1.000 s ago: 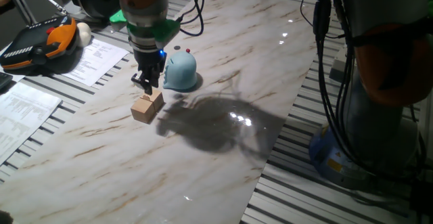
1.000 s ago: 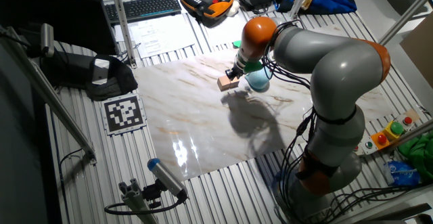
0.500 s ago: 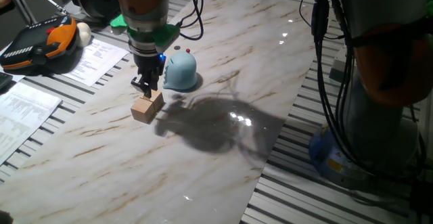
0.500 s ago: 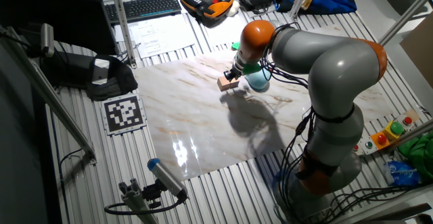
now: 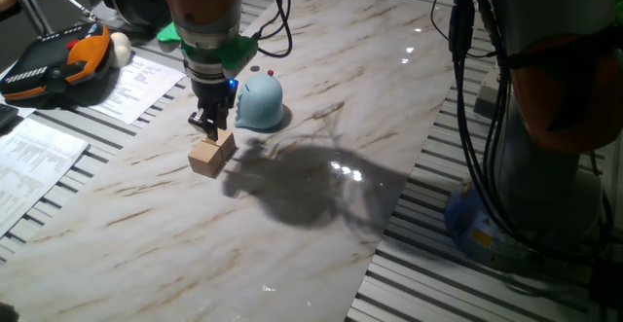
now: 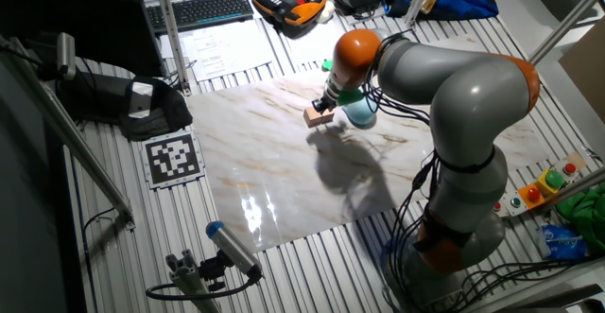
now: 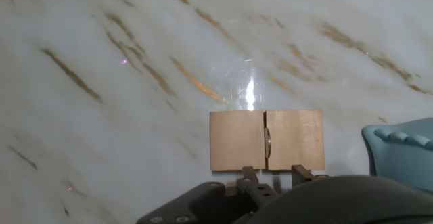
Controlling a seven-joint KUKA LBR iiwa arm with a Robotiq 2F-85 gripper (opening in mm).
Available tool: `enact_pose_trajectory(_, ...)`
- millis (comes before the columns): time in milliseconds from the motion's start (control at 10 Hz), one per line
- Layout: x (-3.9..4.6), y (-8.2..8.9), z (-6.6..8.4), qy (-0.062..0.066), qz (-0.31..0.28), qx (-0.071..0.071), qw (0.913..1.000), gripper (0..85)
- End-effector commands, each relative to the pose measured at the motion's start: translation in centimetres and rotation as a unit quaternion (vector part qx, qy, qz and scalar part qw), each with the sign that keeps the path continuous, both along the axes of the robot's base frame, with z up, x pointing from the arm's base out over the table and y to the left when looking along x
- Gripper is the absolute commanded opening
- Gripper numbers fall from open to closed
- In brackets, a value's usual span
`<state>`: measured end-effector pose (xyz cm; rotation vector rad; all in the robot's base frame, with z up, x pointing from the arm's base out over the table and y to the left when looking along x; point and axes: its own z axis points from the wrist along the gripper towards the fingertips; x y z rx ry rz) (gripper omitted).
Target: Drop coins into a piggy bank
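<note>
Tool tips partly cut off

Robotics lab: teach pendant, cabling.

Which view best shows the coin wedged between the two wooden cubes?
The hand view: looking straight down, it shows the coin standing on edge in the seam between the two wooden cubes. In one fixed view the gripper hangs over the cubes and no coin can be made out; in the other fixed view the cubes are too small.
</note>
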<state>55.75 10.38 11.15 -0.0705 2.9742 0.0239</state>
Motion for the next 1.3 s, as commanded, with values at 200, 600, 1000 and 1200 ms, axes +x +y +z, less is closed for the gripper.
enact_pose_trajectory(200,0.03,-0.07,0.03,-0.005,0.002,-0.002,1.0,34.0)
enact_pose_trajectory(600,0.12,-0.15,0.03,0.002,0.009,0.001,1.0,17.0)
enact_pose_trajectory(1000,0.12,-0.15,0.03,0.034,0.015,-0.006,0.9993,0.0)
enact_pose_trajectory(1200,0.12,-0.15,0.03,0.045,0.011,0.001,0.9989,0.0)
